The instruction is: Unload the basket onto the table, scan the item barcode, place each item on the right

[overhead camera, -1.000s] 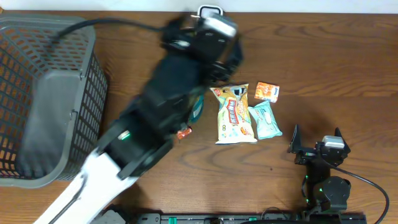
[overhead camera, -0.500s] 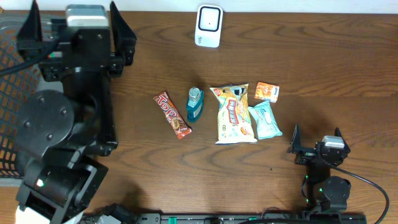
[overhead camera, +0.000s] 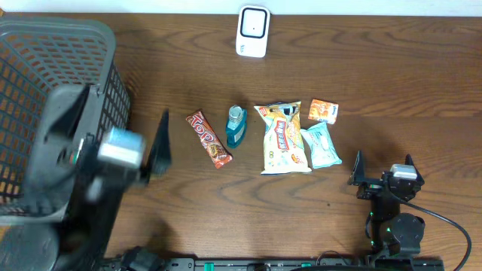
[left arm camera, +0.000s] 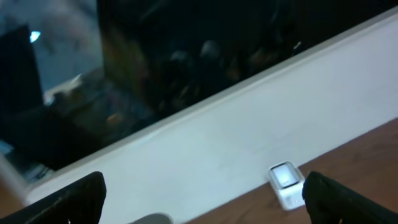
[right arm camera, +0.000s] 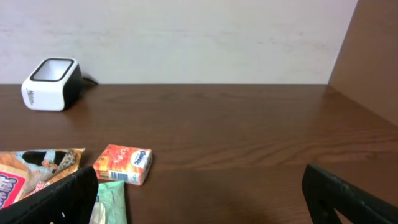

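Left hand (overhead camera: 107, 141) and right hand (overhead camera: 384, 167) gape empty at the grained wooden bench (overhead camera: 392, 75); crinkly chip bag (overhead camera: 285, 139), boxy white scanner (overhead camera: 252, 31).

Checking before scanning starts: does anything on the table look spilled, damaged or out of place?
Nothing stands out. The chocolate bar, teal bottle, snack bag, orange box and mint packet lie intact mid-table; only the bar sits diagonal. The scanner stands at the far edge.

Overhead: even soft light, faint shadows. The left arm (overhead camera: 113, 154), far down-left of the scanner (overhead camera: 253, 31), is badly smeared across the basket (overhead camera: 45, 53). Snack packets (overhead camera: 285, 139) below the scanner are sharp. Left wrist: dim, whole frame blurred, dark murk above the scanner. Right wrist: crisp, with a bright wall behind the scanner.
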Controlling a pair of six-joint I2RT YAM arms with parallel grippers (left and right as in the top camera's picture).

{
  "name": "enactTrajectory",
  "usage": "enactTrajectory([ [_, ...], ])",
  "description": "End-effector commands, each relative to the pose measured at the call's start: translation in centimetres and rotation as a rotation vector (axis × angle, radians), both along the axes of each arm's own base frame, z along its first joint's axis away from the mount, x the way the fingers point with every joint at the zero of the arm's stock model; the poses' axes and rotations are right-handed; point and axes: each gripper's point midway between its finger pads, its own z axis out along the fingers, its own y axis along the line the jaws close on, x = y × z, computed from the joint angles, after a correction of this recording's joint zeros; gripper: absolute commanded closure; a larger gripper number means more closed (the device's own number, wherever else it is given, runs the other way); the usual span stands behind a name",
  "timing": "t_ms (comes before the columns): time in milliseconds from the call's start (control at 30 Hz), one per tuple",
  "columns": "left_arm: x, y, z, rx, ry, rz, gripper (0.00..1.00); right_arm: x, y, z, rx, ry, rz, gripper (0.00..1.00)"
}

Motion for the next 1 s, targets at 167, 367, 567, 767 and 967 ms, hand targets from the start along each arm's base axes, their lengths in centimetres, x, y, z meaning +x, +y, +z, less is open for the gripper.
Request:
enactTrajectory([
  [167, -7.5, -0.5, -2.3, 0.006, -0.151, -0.207, 0.02, 0.0, 0.1, 0.0, -0.015, 0.001, 0.005, 0.01],
  [367, -10.0, 0.9, -2.1, -0.116, -0.19, -0.184, 0.02, 0.0, 0.1, 0.0, -0.015, 0.001, 0.005, 0.01],
  [567, -9.2, 4.9, -1.4, -0.384, -0.168, -0.01, 0.02, 0.0, 0.1, 0.0, -0.015, 0.001, 0.005, 0.01],
  [767, -9.3, 10.3, -1.1, -0.71, -0.21, 0.215, 0.02, 0.0, 0.1, 0.0, -0.015, 0.001, 0.005, 0.01],
  [967, -11.2, 10.8, 2.4, -0.773, -0.365, 0.158, 0.02, 0.0, 0.3, 0.0, 0.054, -0.006, 0.013, 0.01],
])
